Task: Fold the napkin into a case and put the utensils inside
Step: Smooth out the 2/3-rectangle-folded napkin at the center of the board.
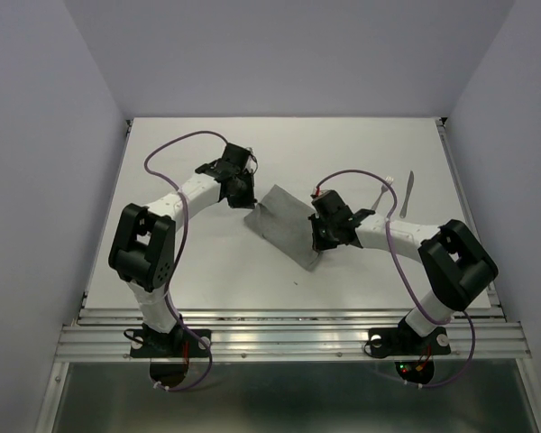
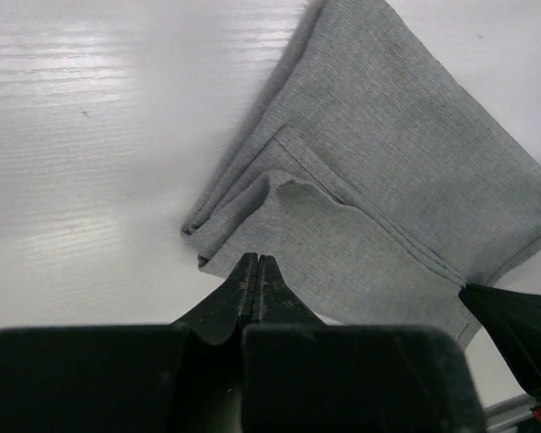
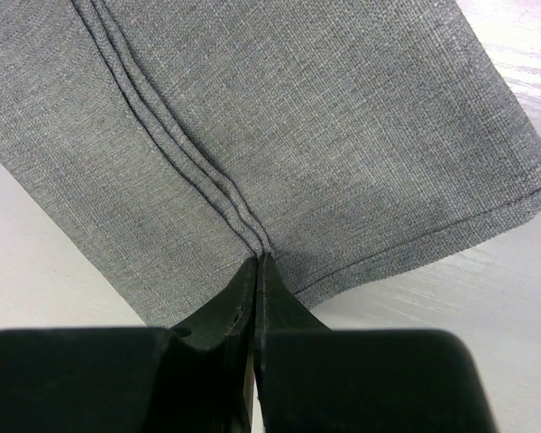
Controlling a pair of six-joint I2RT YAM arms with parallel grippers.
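Observation:
The grey napkin (image 1: 284, 224) lies folded in layers as a slanted strip mid-table. In the left wrist view its layered corner (image 2: 252, 212) has a small raised wrinkle. My left gripper (image 2: 255, 259) is shut, tips hovering above that near edge of the napkin (image 2: 388, 153). My right gripper (image 3: 262, 260) is shut too, its tips resting where the stacked fold edges of the napkin (image 3: 325, 135) meet. Pinched cloth shows in the right one. From above, the left gripper (image 1: 249, 204) is at the strip's upper-left end and the right gripper (image 1: 314, 242) at its lower-right. A fork (image 1: 385, 193) and knife (image 1: 406, 193) lie to the right.
The white table (image 1: 207, 262) has a metal rail (image 1: 288, 338) along its near edge, where both arm bases sit. Pale walls close in the back and sides. The right arm's forearm (image 1: 388, 236) stretches just below the utensils.

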